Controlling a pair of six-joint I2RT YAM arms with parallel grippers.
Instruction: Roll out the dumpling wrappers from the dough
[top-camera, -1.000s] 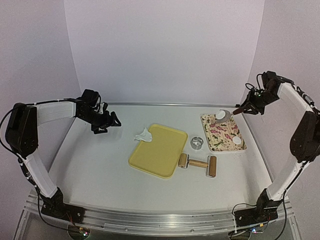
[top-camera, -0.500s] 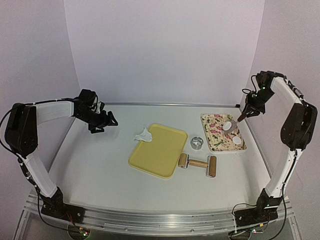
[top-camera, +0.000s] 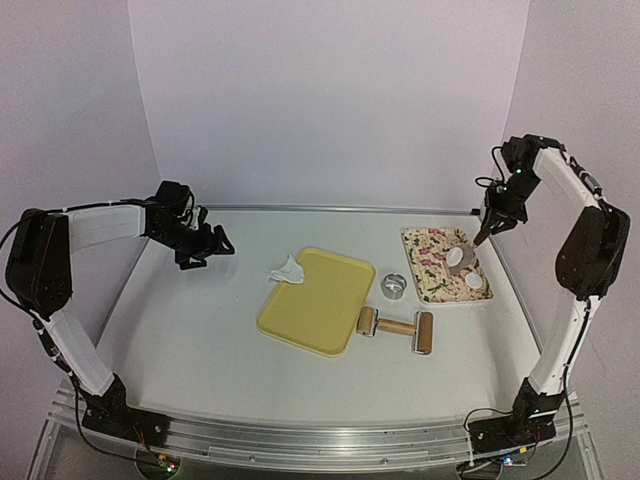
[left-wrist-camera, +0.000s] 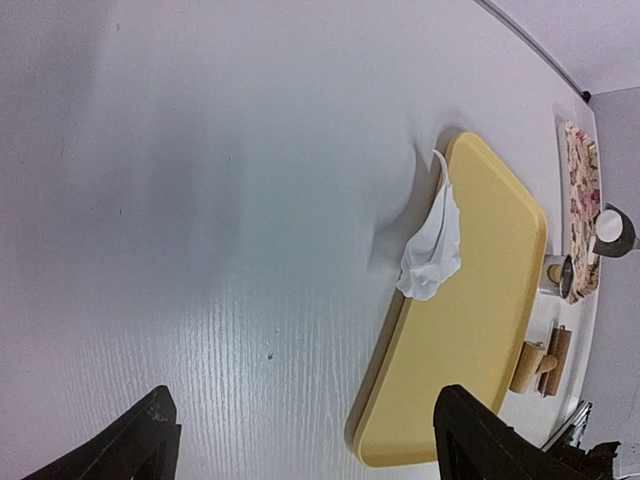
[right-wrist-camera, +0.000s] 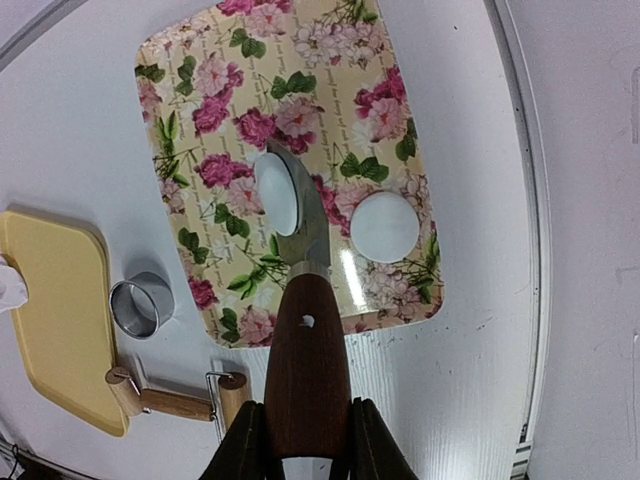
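Note:
Two white round dumpling wrappers show over the floral tray. One wrapper lies flat on the tray's near right part. The other wrapper sits on the metal blade of a wooden-handled spatula, over the tray's middle; whether it touches the tray I cannot tell. My right gripper is shut on the spatula's handle and shows in the top view. My left gripper is open and empty, over bare table at the far left. A crumpled white dough scrap lies at the yellow board's far left corner.
The yellow board lies mid-table. A shiny ring cutter stands between the board and the tray. A wooden rolling pin lies near the board's right corner. Walls close the back and sides.
My right gripper has brought the spatula with its wrapper from the tray's far edge in over the tray's middle. My left gripper has drifted slightly left.

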